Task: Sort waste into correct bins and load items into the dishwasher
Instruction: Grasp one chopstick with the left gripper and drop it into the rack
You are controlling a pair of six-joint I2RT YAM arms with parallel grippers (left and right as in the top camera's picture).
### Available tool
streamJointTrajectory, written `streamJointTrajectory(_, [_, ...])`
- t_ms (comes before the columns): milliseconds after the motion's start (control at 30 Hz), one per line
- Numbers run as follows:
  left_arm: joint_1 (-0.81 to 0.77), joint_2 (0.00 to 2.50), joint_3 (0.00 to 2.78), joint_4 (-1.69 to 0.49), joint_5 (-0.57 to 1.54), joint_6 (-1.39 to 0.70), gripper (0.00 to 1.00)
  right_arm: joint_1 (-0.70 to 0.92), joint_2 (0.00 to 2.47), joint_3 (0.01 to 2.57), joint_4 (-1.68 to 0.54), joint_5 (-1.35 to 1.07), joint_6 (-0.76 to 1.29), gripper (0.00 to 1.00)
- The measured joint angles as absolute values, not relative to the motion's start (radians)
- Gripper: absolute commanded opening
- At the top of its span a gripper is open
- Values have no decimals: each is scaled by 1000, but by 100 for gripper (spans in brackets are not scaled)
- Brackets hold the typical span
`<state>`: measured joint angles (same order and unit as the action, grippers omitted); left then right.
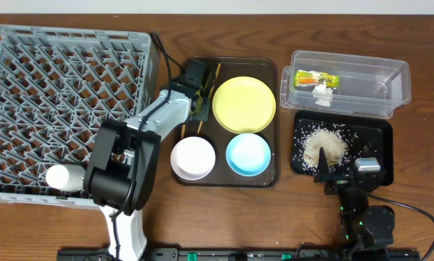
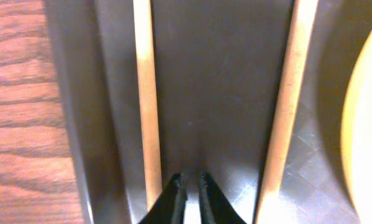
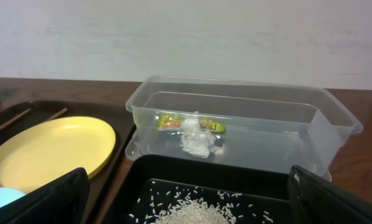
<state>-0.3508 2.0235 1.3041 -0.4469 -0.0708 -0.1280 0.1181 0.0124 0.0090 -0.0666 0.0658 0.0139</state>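
Your left gripper (image 2: 191,186) is pinched closed, holding nothing, between the chopsticks (image 2: 146,93) on the brown tray (image 2: 217,74). Your right gripper (image 3: 192,199) is spread wide over the rice (image 3: 186,215) in the black tray (image 3: 267,186).

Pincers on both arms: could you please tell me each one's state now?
Left pincer: closed, holding nothing, between the chopsticks.
Right pincer: open, holding nothing.

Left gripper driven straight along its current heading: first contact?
Probably the floor of the dark brown serving tray, on the bare strip between the two thin wooden chopsticks. The left gripper, jaws almost shut, lines up with neither stick, though depth is unclear.
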Motion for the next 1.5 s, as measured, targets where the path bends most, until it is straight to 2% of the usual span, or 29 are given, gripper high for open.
streamJointTrajectory(67, [-327,2024,1306,-447,-2,-131,9,118,12,9,-67,66,14,99])
streamJointTrajectory(133, [-294,2024,1309,-450,77,-137,22,118,12,9,-67,66,14,99])
streamJointTrajectory(200, [-260,2024,1311,-454,149,-139,26,118,12,9,-67,66,14,99])
streamJointTrajectory(333, [-208,2017,1312,-476,245,-147,43,118,12,9,-67,66,14,99])
streamJointTrajectory(467, [-204,1976,1311,-495,275,-144,50,118,12,9,-67,66,14,99])
streamJointTrajectory(600, [-205,1909,1311,-492,250,-137,50,118,12,9,-67,66,14,99])
streamJointTrajectory(733, [-205,1898,1311,-490,208,-125,50,118,12,9,-67,66,14,99])
streamJointTrajectory(967, [-207,1959,1311,-450,183,-92,43,118,12,9,-67,66,14,99])
streamJointTrajectory(1233, [-241,2022,1312,-441,136,-53,42,118,12,9,-67,66,14,99])
streamJointTrajectory(1333, [-253,2022,1312,-442,118,-48,32,118,12,9,-67,66,14,99])
streamJointTrajectory(1467, [-263,2022,1312,-451,101,-45,6,118,12,9,-67,66,14,99])
streamJointTrajectory(1500, [-266,2022,1312,-456,97,-44,6,118,12,9,-67,66,14,99])
